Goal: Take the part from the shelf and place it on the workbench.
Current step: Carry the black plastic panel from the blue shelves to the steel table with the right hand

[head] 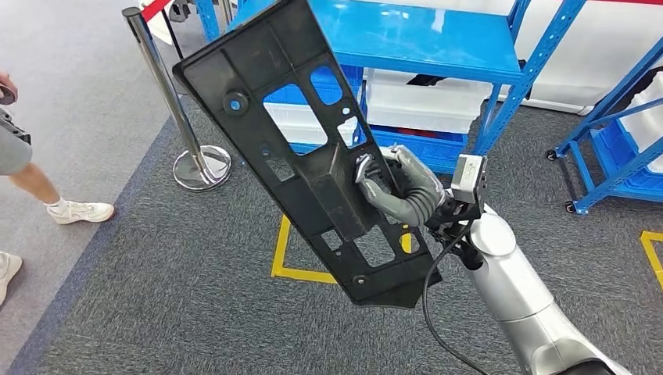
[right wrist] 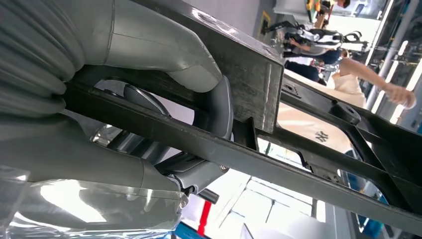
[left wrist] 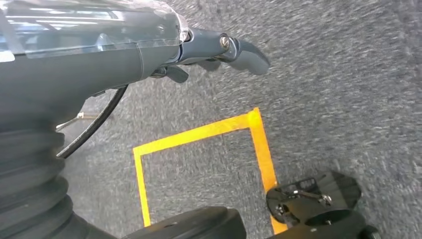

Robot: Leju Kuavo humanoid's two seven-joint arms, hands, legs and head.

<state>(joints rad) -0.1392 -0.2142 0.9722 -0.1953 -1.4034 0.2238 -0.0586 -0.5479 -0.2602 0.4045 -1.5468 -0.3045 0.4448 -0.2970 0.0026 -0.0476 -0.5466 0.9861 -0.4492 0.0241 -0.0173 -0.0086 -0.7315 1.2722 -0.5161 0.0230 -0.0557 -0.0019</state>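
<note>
I see a matt black flat plastic panel part [head: 305, 148] in my grey right hand [head: 403, 190], bright blue metal shelf racks [head: 438, 39], speckled dark grey carpet floor [head: 180, 297] with yellow tape squares [left wrist: 199, 137], and a chrome stanchion post [head: 168, 94].

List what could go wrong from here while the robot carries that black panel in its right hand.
1. The right hand grips the long black part at a single point below its middle; most of its length sticks out past the grip, so it could twist or slip.
2. The part's raised end sits close to the blue shelf and the stanchion post; a turn could strike either.
3. A person stands at the left edge, possibly within the swing.
</note>
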